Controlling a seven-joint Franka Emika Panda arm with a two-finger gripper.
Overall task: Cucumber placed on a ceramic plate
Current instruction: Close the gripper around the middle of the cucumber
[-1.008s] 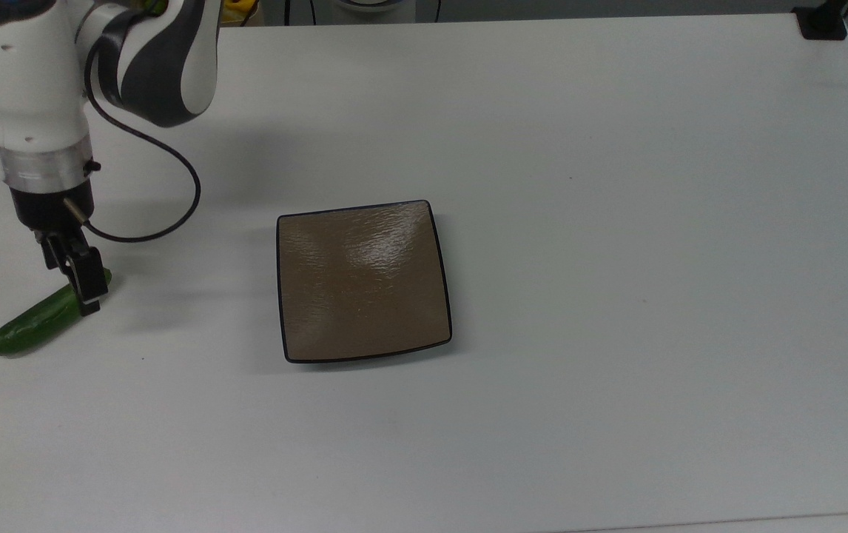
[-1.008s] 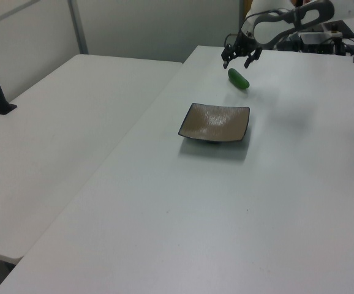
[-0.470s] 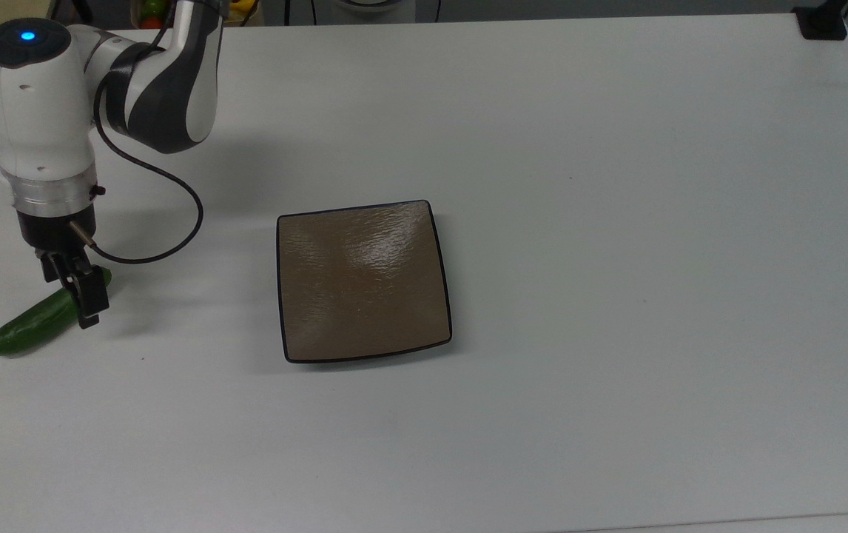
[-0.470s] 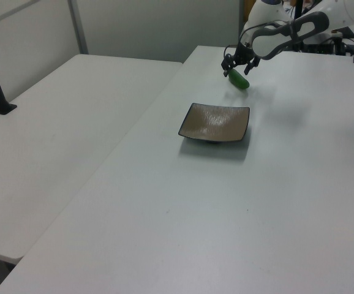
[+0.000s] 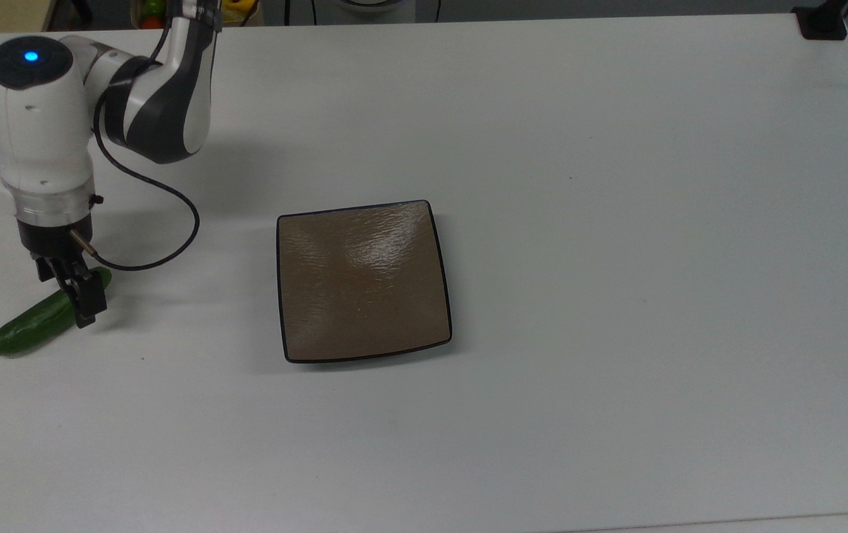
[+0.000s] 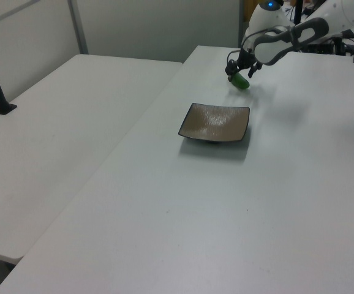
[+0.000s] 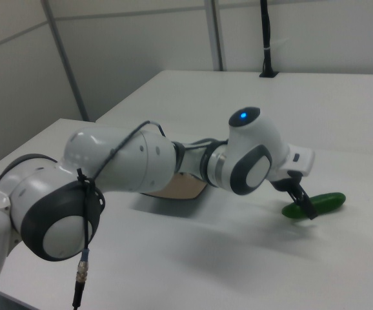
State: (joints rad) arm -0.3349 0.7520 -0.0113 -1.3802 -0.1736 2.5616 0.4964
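Big white surface [image 5: 616,222] in a plain room with grey partition walls, and a second white table [image 6: 60,116] sits alongside it on the left view's left.

Going by the left view, near to far: the front stretch of the surface is bare, then comes the ceramic plate [image 6: 215,123], square, glossy brown, thin dark rim, nothing on it. In the top view the plate [image 5: 362,281] sits roughly mid-surface.

Past the plate is the cucumber [image 6: 241,81], lying flat on the surface and well apart from the plate. In the top view it's way over at the top view's left, tilted diagonally [image 5: 38,320]. The right view shows it too [image 7: 317,204], beside the arm's wrist.

The gripper [image 5: 72,290] is down over the cucumber's upper end, one dark finger on each side. The jaws straddle it, but they're not clamped on it, just open around it.

A black cable [image 5: 165,222] loops from the wrist.
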